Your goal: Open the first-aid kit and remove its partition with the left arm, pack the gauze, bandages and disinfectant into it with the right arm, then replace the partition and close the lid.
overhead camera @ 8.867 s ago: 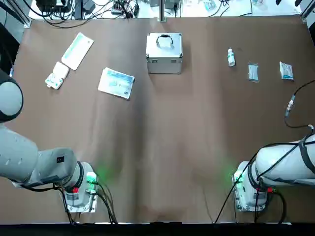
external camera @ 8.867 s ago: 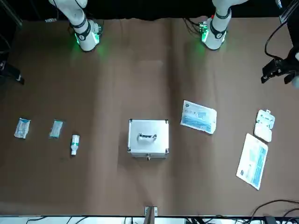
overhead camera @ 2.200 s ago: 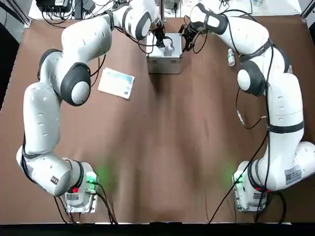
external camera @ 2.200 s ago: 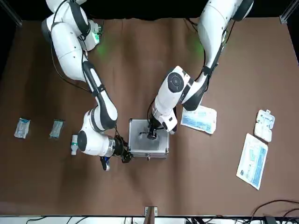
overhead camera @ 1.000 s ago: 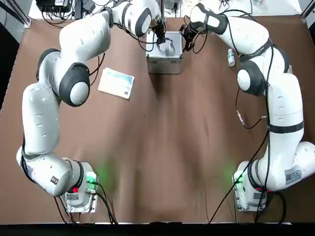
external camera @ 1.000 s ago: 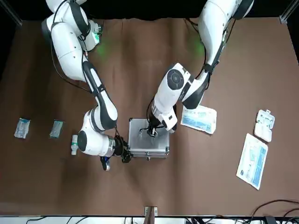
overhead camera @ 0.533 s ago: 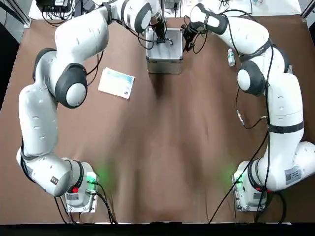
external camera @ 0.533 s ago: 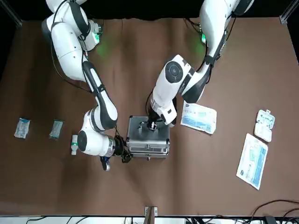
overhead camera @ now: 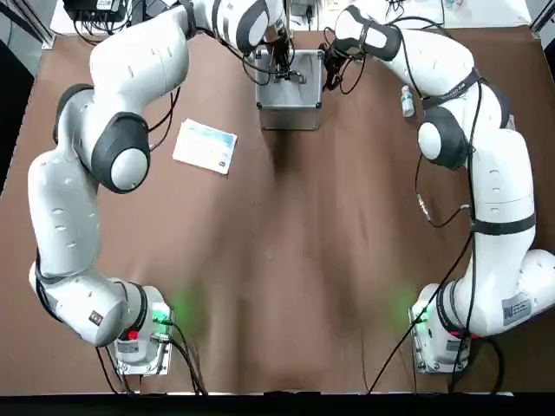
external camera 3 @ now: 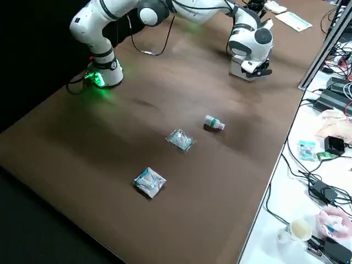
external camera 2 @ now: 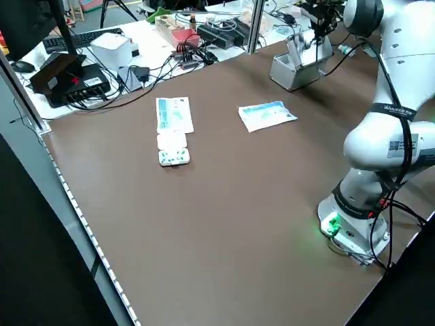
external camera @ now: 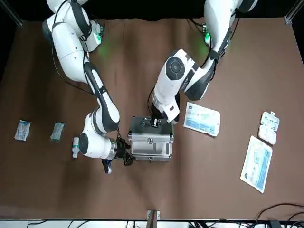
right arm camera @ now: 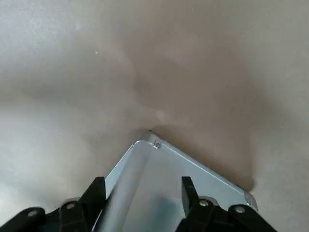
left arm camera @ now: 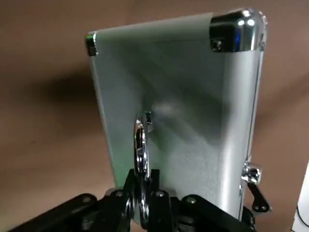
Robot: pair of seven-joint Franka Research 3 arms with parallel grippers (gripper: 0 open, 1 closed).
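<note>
The silver first-aid kit (external camera: 151, 147) stands at the table's far middle, its lid (left arm camera: 183, 96) swung up steeply. My left gripper (external camera: 154, 122) is shut on the lid's curved handle (left arm camera: 140, 145) and holds it raised. My right gripper (external camera: 124, 153) sits against the case's side, fingers apart astride a case corner (right arm camera: 193, 174). The partition is hidden. The disinfectant (external camera: 76, 147) lies on the table on the right arm's side of the case, with two small packets (external camera: 57, 131) (external camera: 23, 130) beyond it.
A flat white-and-blue packet (external camera: 202, 118) lies beside the case on the left arm's side. Farther that way are a slim white-and-teal box (external camera: 256, 164) and a small white pack (external camera: 269, 127). Cables and equipment line the far edge (external camera 2: 204, 41).
Over the last second the left gripper has raised the handle and the lid has swung further up. The right gripper stays at the case's side.
</note>
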